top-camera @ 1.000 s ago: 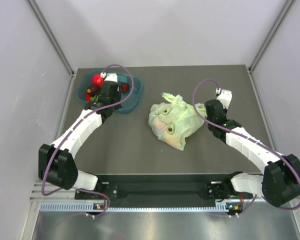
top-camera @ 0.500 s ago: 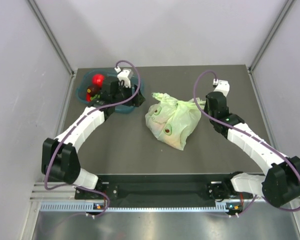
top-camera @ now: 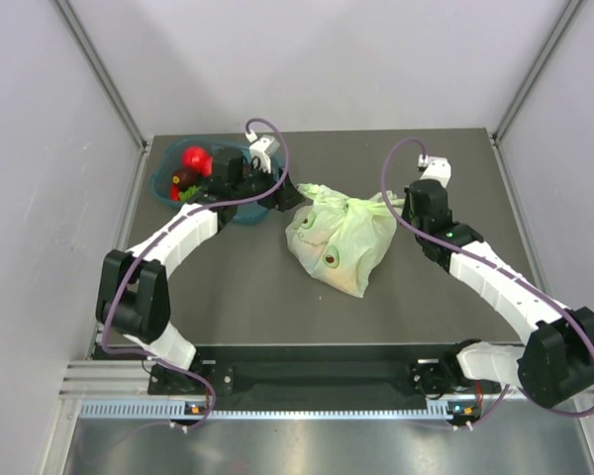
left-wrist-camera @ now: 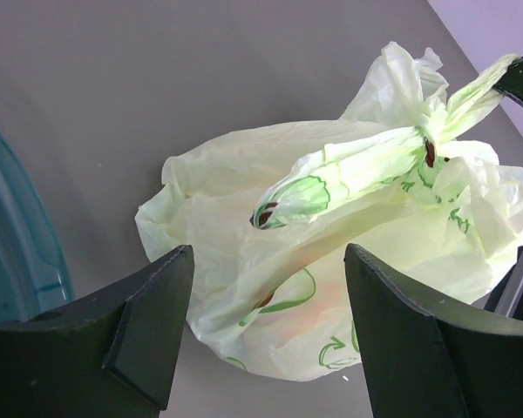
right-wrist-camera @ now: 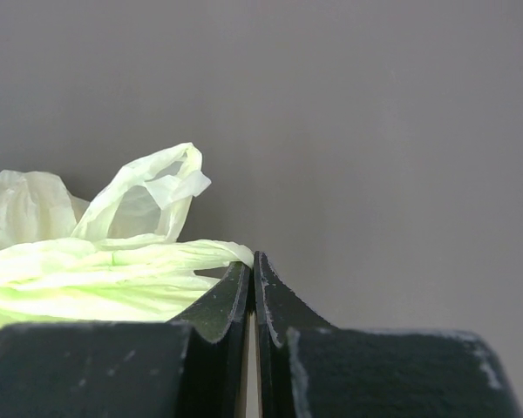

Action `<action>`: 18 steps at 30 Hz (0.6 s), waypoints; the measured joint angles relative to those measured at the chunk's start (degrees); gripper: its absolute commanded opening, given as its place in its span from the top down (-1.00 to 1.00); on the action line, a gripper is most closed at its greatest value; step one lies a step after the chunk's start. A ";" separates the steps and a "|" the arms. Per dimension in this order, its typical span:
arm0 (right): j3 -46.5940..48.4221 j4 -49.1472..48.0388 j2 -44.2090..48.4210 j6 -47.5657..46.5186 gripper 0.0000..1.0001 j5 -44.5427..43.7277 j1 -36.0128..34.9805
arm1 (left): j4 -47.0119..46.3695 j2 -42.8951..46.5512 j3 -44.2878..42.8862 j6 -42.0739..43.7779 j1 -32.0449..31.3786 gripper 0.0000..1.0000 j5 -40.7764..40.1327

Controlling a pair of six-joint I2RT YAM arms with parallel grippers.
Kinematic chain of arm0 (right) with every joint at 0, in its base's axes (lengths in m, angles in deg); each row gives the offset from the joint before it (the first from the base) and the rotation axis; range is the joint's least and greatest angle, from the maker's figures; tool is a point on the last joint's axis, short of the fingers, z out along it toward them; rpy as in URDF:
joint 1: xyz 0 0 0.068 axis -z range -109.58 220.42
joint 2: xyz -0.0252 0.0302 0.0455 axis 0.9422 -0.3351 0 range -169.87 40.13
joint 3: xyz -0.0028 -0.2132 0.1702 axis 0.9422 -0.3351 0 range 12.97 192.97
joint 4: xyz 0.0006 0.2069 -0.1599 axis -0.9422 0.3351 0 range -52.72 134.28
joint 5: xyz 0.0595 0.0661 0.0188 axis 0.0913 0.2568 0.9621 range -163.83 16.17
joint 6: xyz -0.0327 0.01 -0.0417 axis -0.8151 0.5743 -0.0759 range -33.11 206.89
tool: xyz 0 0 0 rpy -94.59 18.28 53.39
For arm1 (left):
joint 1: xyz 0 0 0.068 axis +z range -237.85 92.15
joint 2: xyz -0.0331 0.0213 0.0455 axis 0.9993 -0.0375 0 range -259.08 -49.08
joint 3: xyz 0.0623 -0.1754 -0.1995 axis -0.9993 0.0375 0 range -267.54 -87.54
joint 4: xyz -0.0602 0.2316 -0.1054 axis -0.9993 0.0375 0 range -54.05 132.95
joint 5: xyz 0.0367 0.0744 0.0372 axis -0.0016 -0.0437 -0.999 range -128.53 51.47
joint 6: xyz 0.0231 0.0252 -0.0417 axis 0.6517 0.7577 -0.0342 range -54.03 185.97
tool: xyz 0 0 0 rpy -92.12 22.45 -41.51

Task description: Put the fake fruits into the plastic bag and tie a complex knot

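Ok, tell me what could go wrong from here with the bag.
1. The right jaws are shut on just the tip of one handle of the plastic bag. The thin film may slip out or tear under tension.
2. The left jaws stand open, short of the other handle. Closing here might catch the bag's body instead.
3. Fake fruits lie in the teal tray. Knotting now would likely leave them out.

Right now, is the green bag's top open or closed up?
Closed: the plastic bag has its handles twisted together on top, one end pinched in the right gripper.
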 measured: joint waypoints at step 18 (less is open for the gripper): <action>0.42 0.02 0.00 -0.33 1.00 1.44 0.00 | -5.73 -6.08 -2.93 0.76 -1.49 -0.54 3.34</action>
